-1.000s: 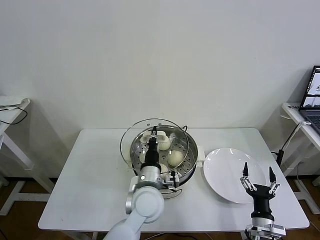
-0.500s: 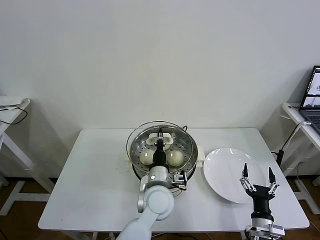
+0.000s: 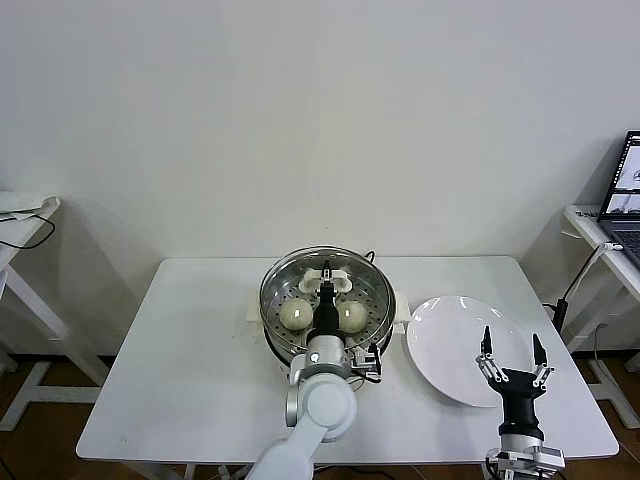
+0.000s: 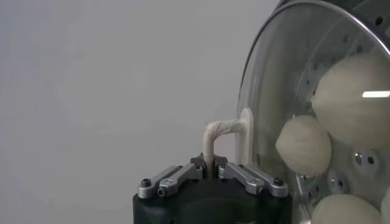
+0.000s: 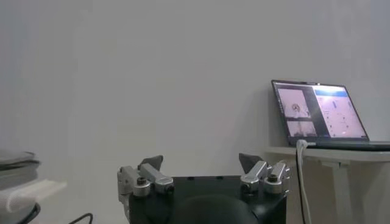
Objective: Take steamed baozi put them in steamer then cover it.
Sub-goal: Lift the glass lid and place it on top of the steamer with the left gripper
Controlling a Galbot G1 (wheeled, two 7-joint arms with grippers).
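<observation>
The steel steamer stands at the table's middle on a white base. The clear glass cover lies over it, about level on the rim. My left gripper is shut on the cover's white handle from the near side. Through the glass I see two cream baozi in the head view and four baozi in the left wrist view on the perforated tray. My right gripper is open and empty, fingers up, over the near edge of the white plate.
The empty white plate lies right of the steamer. A laptop sits on a side table at the far right. Another side table with a cable stands at the far left.
My left gripper has moved the cover to the right and down, from tilted and offset left of the steamer to lying over it. The right arm has hardly moved.
</observation>
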